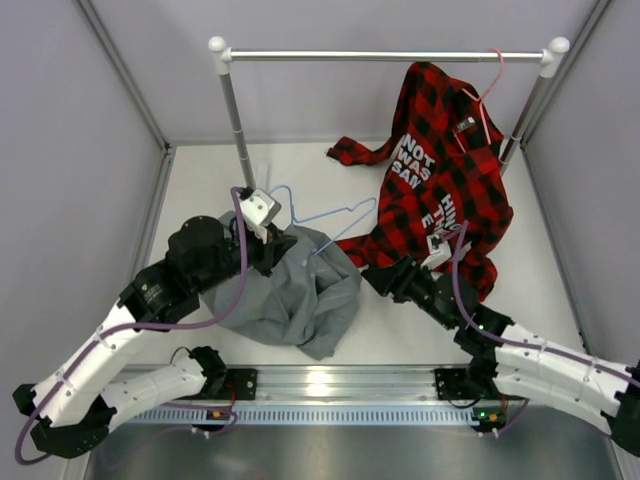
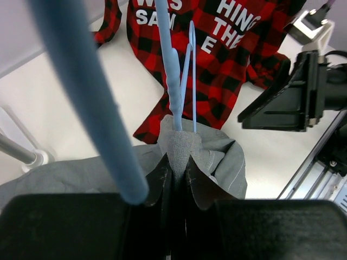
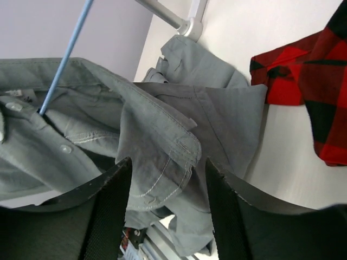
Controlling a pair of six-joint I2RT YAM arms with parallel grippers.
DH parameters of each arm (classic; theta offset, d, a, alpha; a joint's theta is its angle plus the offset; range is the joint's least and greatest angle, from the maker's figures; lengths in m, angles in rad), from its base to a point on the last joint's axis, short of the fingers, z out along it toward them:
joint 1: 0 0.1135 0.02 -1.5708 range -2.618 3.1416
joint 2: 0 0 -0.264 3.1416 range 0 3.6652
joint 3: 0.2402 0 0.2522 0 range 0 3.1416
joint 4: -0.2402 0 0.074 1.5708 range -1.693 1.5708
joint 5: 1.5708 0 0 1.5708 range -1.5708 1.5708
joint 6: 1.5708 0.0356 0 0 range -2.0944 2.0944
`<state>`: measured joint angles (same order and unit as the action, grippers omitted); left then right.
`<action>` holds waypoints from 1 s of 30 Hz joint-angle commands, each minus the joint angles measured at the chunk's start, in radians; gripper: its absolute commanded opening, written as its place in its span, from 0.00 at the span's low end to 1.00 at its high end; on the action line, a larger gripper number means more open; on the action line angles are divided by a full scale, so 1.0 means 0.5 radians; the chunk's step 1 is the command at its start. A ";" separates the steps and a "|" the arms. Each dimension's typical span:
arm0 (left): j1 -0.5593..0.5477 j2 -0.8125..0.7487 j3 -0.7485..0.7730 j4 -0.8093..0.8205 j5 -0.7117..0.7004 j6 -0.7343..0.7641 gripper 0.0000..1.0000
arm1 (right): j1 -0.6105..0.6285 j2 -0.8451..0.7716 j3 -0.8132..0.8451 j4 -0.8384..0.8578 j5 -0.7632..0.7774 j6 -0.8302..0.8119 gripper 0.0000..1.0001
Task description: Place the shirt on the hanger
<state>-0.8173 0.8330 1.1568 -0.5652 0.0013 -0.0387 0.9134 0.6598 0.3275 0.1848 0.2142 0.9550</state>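
The grey shirt [image 1: 295,290] hangs from my left gripper in front of the left arm. The light-blue hanger [image 1: 330,212] has its lower end inside the shirt's neck, and its hook points toward the rack post. My left gripper [image 1: 283,244] is shut on a fold of the grey shirt [image 2: 181,146] at the neck, right beside the hanger wires [image 2: 169,65]. My right gripper [image 1: 368,270] is open at the shirt's right edge. In the right wrist view its fingers [image 3: 111,211] stand either side of a stitched flap of the grey shirt [image 3: 162,157] without closing on it. The hanger wire [image 3: 65,59] runs into the collar.
A metal clothes rack [image 1: 385,56] spans the back, with its left post [image 1: 237,125] just behind the left gripper. A red-and-black plaid shirt [image 1: 440,190] hangs on a pink hanger [image 1: 490,85] at the right and drapes onto the table beside the right arm. Walls enclose both sides.
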 commanded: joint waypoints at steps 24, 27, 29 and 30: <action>-0.004 -0.101 -0.013 0.253 0.056 -0.085 0.00 | -0.109 0.611 -0.035 1.125 -0.336 -0.048 0.00; -0.004 -0.123 0.003 0.232 0.083 -0.067 0.00 | -0.112 0.442 -0.011 0.883 -0.193 -0.121 0.00; -0.004 -0.132 0.012 0.213 0.111 -0.048 0.00 | -0.115 0.316 0.050 0.602 -0.031 -0.207 0.00; -0.007 -0.138 0.009 0.195 0.162 -0.033 0.00 | -0.133 0.282 0.078 0.506 0.025 -0.241 0.00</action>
<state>-0.8173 0.7891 1.1305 -0.5240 0.0391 -0.0734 0.8703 0.8597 0.3000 0.5976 0.1013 0.9089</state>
